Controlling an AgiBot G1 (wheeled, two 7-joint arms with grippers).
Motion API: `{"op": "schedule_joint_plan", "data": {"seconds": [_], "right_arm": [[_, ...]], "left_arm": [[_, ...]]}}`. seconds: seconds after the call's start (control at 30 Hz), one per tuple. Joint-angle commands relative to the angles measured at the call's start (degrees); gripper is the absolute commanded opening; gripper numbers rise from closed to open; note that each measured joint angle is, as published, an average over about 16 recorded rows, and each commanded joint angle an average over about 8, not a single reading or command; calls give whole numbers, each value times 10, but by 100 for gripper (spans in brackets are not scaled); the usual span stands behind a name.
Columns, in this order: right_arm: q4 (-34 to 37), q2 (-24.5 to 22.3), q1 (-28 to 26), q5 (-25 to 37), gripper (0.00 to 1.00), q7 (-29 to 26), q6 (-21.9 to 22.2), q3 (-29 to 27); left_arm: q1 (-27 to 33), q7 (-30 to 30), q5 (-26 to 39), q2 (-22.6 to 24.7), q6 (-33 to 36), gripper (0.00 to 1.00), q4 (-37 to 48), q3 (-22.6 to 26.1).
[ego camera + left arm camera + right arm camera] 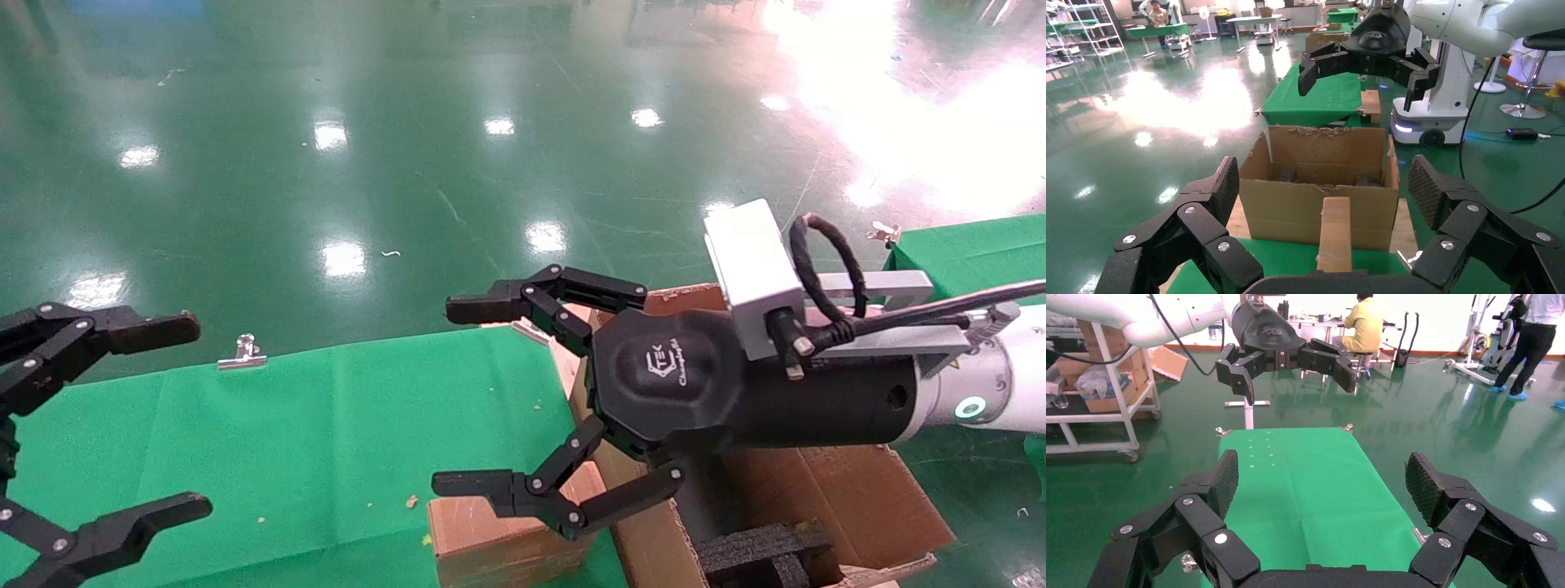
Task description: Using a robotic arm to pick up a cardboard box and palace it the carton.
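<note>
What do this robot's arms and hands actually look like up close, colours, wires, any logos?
The right hand is black with two linked fingers studded with silver rivets and ribbed pads, on a rounded black palm bearing a pale logo. Behind it come a black cylindrical wrist, a silver camera block with a looping black cable, then a white arm segment with a glowing teal ring. The left hand is the same black linked design.

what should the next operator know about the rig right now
Right gripper: jaws open, empty, raised over the table's carton end.
Left gripper: jaws open, empty, at the table's other end.
Small flat brown cardboard box: on the green-clothed table, beside the large brown corrugated carton with black foam inside.
Done: nothing; box not grasped.
Left: grasp the box, lift it, place it in the carton.
</note>
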State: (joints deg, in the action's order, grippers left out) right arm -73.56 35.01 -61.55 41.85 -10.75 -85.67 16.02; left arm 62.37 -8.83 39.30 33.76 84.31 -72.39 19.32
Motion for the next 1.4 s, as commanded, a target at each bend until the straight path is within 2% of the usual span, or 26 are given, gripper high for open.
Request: {"op": "schedule_joint_plan", "data": {"seconds": [0.03,0.5,0.57,0.77,0.83,1.13,1.27,1.4], "right_arm": [[0,0,0,0,100,0,0,0],[0,0,0,0,100,0,0,0],[0,0,0,0,100,0,0,0],[0,0,0,0,100,0,0,0],[0,0,0,0,100,0,0,0],[1,-2,-9,16,100,-1,-4,7],[4,-3,-38,64,100,-4,-19,29],[8,3,-83,138,100,-13,-36,68]], "left_arm": [[0,0,0,0,0,100,0,0],[0,0,0,0,0,100,0,0],[0,0,0,0,0,85,0,0],[0,0,0,0,0,10,0,0],[0,0,0,0,0,0,0,0],[0,0,0,0,0,0,0,0],[0,0,0,0,0,0,0,0],[0,0,0,0,0,0,0,0]]}}
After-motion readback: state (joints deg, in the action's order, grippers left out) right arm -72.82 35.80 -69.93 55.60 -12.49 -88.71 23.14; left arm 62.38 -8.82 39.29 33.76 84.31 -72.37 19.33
